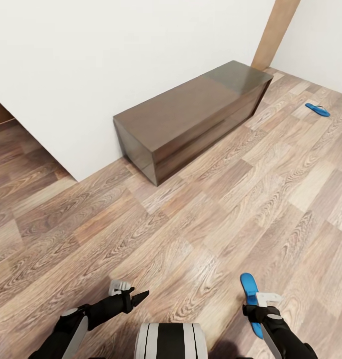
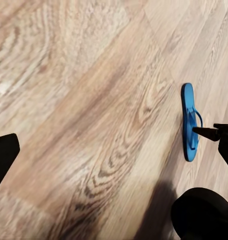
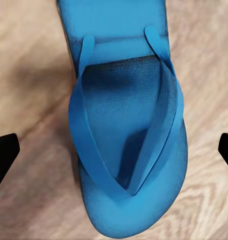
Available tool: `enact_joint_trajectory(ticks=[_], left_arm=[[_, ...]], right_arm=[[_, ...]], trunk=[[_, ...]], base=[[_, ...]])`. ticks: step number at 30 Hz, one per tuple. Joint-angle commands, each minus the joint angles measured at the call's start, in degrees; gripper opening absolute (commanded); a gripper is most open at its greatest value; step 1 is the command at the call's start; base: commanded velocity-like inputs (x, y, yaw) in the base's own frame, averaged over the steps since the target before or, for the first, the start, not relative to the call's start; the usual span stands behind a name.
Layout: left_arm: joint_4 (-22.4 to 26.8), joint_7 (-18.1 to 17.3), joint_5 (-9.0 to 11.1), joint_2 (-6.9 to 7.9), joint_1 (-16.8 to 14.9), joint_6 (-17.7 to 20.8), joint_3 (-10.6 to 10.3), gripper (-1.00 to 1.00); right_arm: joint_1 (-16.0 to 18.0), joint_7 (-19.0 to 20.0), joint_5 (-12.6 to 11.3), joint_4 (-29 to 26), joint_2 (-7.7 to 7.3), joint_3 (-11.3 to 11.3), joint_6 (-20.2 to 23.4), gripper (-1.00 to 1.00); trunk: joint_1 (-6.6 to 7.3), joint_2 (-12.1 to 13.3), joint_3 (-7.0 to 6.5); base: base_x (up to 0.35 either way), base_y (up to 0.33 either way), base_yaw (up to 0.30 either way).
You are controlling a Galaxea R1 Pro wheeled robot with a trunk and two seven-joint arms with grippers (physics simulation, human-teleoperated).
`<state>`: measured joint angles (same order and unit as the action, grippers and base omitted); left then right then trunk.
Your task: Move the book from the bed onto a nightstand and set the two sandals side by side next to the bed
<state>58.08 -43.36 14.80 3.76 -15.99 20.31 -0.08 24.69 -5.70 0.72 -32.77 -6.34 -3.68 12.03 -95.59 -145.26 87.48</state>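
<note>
Right wrist view: near sandal (image 3: 126, 135) lies directly below the right claw (image 3: 114, 150), sole flat on the wood floor (image 3: 29, 75), straps up. The dark tips of the two fingers (image 3: 4, 155) sit at opposite edges of this view, one on each side of the sandal's width, apart from it; the claw is spread wide and holds nothing. The sandal's long axis runs across the line joining the fingertips, so a closure would likely pinch it across its narrow dimension. The strap junction, i.e. the toe end, lies toward the camera side; the heel end runs out of frame beyond. In the head view the same sandal (image 1: 250, 299) is on the floor at the robot's right front, long axis running roughly away from the robot, with the right claw (image 1: 263, 304) over its middle. The left claw (image 1: 133, 294) hangs over bare floor well to the left, fingers spread apart, empty. The right arm is clearly the nearer one. The second sandal (image 1: 317, 109) lies far off near the back wall, long axis slanted, well apart from the first. A low dark wooden cabinet (image 1: 190, 119) stands against the white wall. Judgement: the next move is a straight descent.
</note>
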Motion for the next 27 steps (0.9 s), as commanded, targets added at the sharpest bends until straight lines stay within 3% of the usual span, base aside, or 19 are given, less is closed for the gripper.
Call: enact_joint_trajectory(ticks=[1, 27], left_arm=[[0.02, -0.06, 0.49, 0.02, -0.01, 0.52, -0.01, 1.00], [0.02, -0.07, 0.49, 0.02, -0.01, 0.52, 0.01, 1.00]], right_arm=[[-0.01, -0.10, 0.07, -0.10, 0.01, -0.01, 0.35, 1.00], [0.01, -0.11, 0.07, -0.10, 0.01, -0.01, 0.36, 1.00]], trunk=[[0.00, -0.01, 0.03], [0.00, -0.01, 0.03]], base=[[0.062, -0.050, 0.000], [0.031, -0.028, 0.000]])
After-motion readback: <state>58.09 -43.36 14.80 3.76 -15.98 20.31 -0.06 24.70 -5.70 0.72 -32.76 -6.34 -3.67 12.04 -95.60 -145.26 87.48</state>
